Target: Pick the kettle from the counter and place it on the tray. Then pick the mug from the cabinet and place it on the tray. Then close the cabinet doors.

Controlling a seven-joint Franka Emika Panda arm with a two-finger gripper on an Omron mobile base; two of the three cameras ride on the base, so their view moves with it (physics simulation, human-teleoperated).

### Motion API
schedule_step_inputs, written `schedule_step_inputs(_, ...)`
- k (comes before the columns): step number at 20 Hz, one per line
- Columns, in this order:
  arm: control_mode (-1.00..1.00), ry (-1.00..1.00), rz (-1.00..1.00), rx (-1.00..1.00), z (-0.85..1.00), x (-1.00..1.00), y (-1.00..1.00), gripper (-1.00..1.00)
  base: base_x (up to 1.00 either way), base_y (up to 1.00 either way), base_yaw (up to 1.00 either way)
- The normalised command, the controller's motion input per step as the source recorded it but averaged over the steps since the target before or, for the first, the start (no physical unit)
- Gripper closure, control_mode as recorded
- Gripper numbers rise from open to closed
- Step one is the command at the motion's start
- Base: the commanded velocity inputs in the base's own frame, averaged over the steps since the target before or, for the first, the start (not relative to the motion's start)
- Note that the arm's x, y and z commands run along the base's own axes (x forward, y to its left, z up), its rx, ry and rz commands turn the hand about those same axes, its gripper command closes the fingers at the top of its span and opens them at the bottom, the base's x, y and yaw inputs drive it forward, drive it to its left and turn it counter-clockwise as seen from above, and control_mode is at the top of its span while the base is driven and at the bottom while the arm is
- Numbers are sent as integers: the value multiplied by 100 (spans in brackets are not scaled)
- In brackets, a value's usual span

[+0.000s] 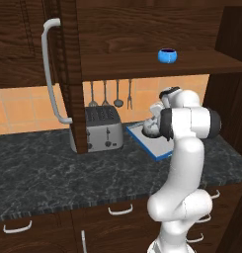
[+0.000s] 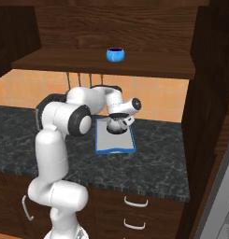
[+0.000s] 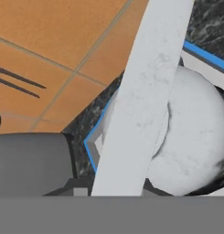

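The silver-grey kettle (image 1: 150, 127) (image 2: 117, 129) rests on the blue-rimmed tray (image 1: 141, 138) (image 2: 114, 143) on the dark counter (image 1: 53, 163). My gripper (image 2: 118, 122) reaches down onto the kettle's top. In the hand view the pale handle (image 3: 141, 105) runs diagonally right in front of the camera, with the round body (image 3: 195, 137) behind it and the tray rim (image 3: 89, 145) below. Dark finger parts flank the handle's base, so the gripper looks shut on it. The blue mug (image 1: 167, 55) (image 2: 115, 54) stands on the shelf (image 1: 142, 66) of the open cabinet.
A silver toaster (image 1: 103, 129) stands left of the tray, with utensils (image 1: 105, 94) hanging on the tiled wall behind. The left cabinet door (image 1: 70, 74) juts out with its bar handle (image 1: 51, 69). The right door (image 2: 204, 116) stands open at the right. Drawers (image 2: 134, 203) sit under the counter.
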Motion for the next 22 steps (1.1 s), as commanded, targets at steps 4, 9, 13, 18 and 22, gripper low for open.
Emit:
schedule_step_inputs(4,-100,0,-2,0,-12,0,0,-100,0,0,0)
schedule_step_inputs(9,-100,-4,-7,0,-3,0,0,-100,0,0,0)
schedule_step_inputs(13,-100,-10,-8,4,1,-13,0,-100,0,0,0)
schedule_step_inputs(18,-100,-14,-8,4,9,-39,0,-100,0,0,0)
schedule_step_inputs(22,-100,-21,-4,3,52,-60,0,-100,0,0,0)
